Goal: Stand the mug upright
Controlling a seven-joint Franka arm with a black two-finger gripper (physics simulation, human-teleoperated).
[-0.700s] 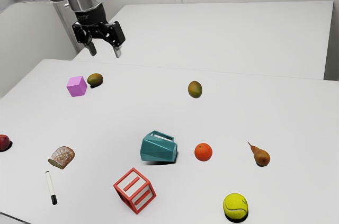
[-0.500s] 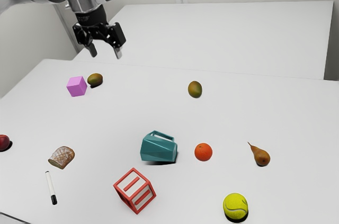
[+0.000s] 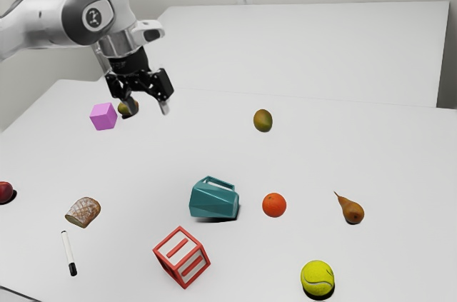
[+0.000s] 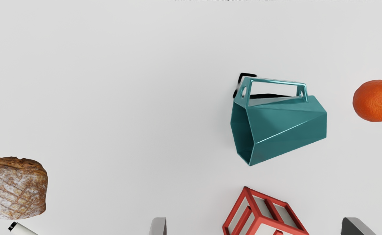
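My gripper [image 3: 148, 108] is open above the table's far side in the exterior view, well away from the mug and toward that view's upper left. The teal faceted mug [image 3: 214, 200] lies on its side, its mouth toward the exterior view's left. In the wrist view the mug [image 4: 285, 127] shows its dark opening at one end and its handle along one side. Wide apart at the bottom edge stand the fingertips of the gripper [image 4: 254, 227], with part of a red-and-white block visible between them and nothing held.
The red-and-white block [image 3: 182, 257] and orange [image 3: 274, 205] flank the mug. Around them lie bread [image 3: 83, 212], a marker [image 3: 68, 253], a pear [image 3: 350, 208], a tennis ball [image 3: 318, 278] and a green-brown fruit [image 3: 263, 121]. A purple cube [image 3: 103, 116] sits near my gripper.
My gripper has moved down in the exterior view and slightly toward its right, now overlapping the fruit beside the purple cube. The mug and the other objects have stayed where they were.
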